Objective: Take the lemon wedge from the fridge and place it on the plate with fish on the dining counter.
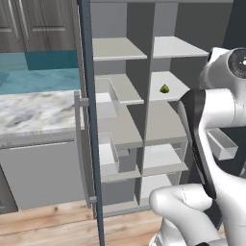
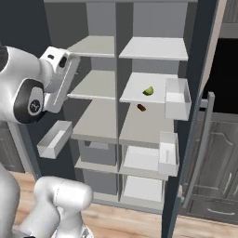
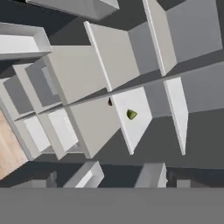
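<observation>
A marble counter [image 1: 33,113] sits at the far left, beside the fridge [image 1: 144,120], whose doors stand open. The lemon wedge [image 1: 165,89] lies on a pale shelf [image 2: 142,90] in the right column, second from the top, well ahead of the jaws. A small dark item [image 2: 142,108] rests one shelf below it. The jaws are spread wide, grasping nothing.
</observation>
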